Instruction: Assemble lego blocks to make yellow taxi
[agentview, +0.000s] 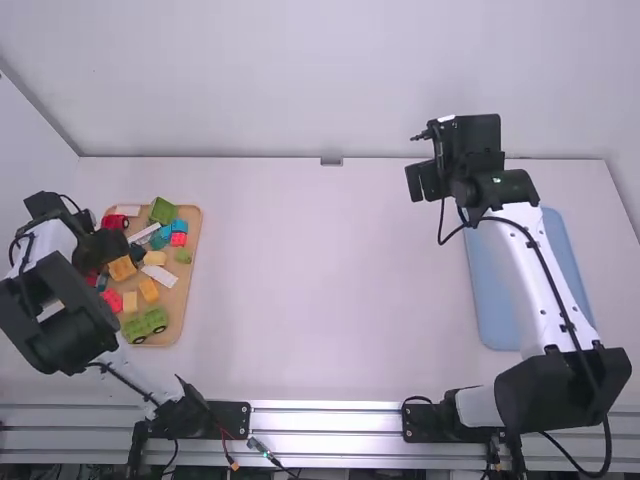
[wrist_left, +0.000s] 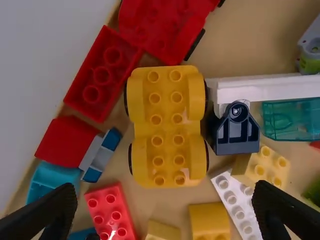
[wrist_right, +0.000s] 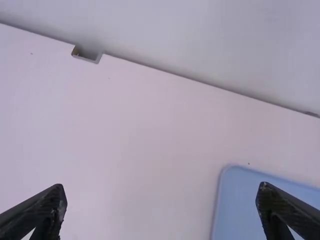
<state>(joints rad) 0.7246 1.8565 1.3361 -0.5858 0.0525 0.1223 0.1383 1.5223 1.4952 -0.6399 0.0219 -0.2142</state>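
A wooden tray (agentview: 190, 275) lies at the left of the white surface (agentview: 330, 270), crowded with loose blocks. At its far end sits a green block (agentview: 163, 210); at its near end, a green wheeled base (agentview: 145, 325). A blue tray (agentview: 490, 300) lies at the right, with the right arm passing over part of it.

The left gripper (agentview: 108, 243) is above the wooden tray in the high view, where its arm covers some of the blocks. The left wrist view shows what lies beneath: a yellow wheeled base (wrist_left: 167, 127) for the taxi, in the wooden tray, studs up. Near it are a red wheeled base (wrist_left: 160, 30) and a hollow red brick (wrist_left: 102, 75); just beside it, a dark blue piece (wrist_left: 236, 135) and a long white bar (wrist_left: 265, 89), perhaps touching its wheel, though that is hard to judge. A white studded plate (wrist_left: 235, 200) lies against a pale yellow block (wrist_left: 265, 167). The left gripper (wrist_left: 164, 200) has its fingers spread wide, with nothing held.

The right gripper (agentview: 425, 182) is over the far part of the surface. In the right wrist view, its fingers (wrist_right: 52, 207) are wide apart and hold nothing, with a corner of the blue tray in sight.
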